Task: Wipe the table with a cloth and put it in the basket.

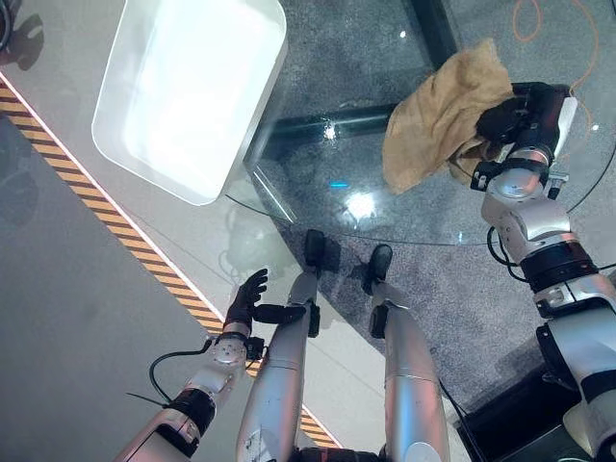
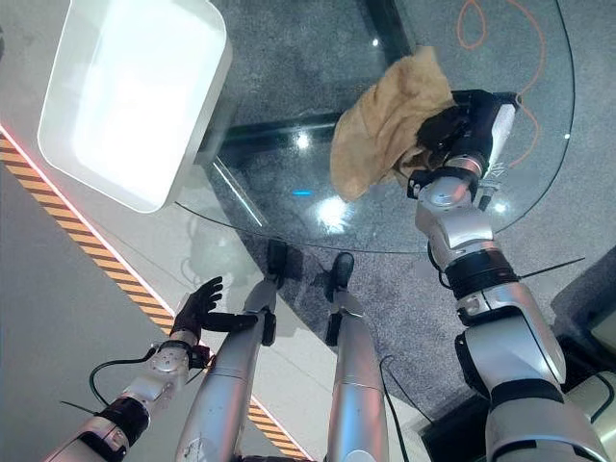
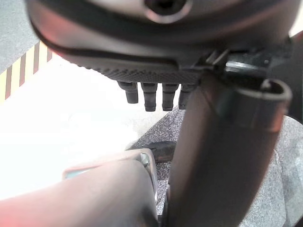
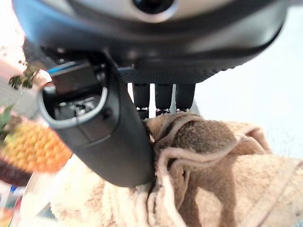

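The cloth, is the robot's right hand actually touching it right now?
Touching. In the right wrist view the right hand has its thumb and fingers pressed into the tan cloth, folds bunched around them; the left eye view shows the cloth hanging from that hand.

one tan cloth (image 1: 438,115) is in view, bunched in one piece. there is one round glass table (image 1: 385,217). one white basket (image 1: 188,91) stands at the table's edge. two robot hands show: one right hand (image 1: 510,117) and one left hand (image 1: 245,298). on the floor runs one striped yellow-and-black line (image 1: 106,226), and one orange cord (image 1: 558,24) loops beyond the glass. in the right wrist view one pineapple (image 4: 31,146) shows.
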